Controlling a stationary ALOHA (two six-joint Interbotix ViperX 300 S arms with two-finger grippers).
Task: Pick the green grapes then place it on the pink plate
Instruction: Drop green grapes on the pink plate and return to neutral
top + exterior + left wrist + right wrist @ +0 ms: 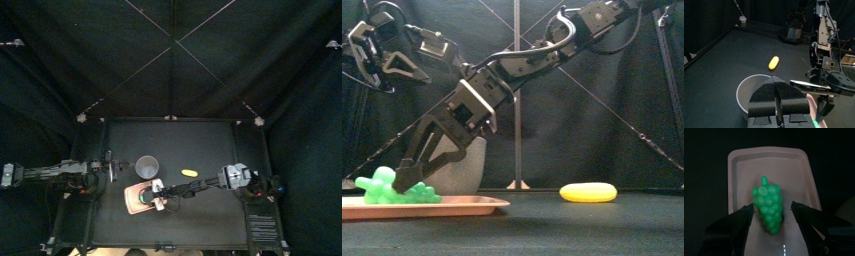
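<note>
Right hand gapes wide astride green grapes on the pink plate, its near edge hidden.

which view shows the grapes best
The right wrist view: the grapes lie whole on the tray, between the right gripper's open jaws. The front view shows them side-on, partly behind that gripper. The top view barely shows them; the left wrist view hardly anything.

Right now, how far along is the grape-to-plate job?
Done, it seems: the green grapes lie on the pink tray. In hand: the right claw is open, jaws either side of the bunch, not gripping it. Remaining: probably only lifting that claw clear. The left claw is shut near the grey speckled cup, idle.
</note>
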